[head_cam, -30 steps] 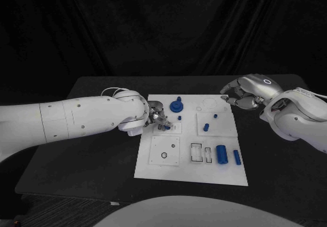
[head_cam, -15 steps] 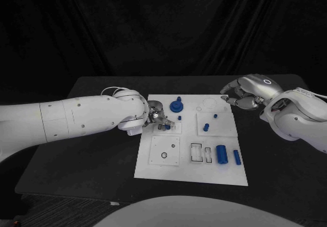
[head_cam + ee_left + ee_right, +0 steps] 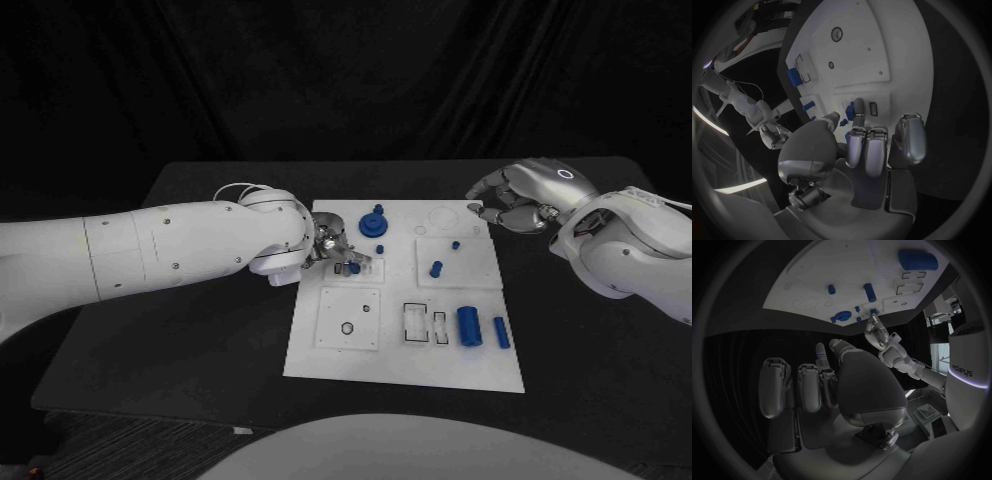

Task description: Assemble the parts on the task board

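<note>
Left hand (image 3: 335, 250) fingers are parted around a small blue part (image 3: 353, 267) at the board's (image 3: 404, 370) 10 o'clock; right hand (image 3: 512, 205) at 2 o'clock, fingers curled, empty.

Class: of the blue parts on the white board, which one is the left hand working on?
The small blue part at the left hand fingertips, beside the board's left edge; the other parts lie apart, untouched.

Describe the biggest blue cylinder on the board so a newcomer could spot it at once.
Start at the white task board in the middle of the black table. On its near right part lie two blue parts side by side. The big cylinder is the left, thicker one; its neighbour, the thin rod, is slimmer.
</note>
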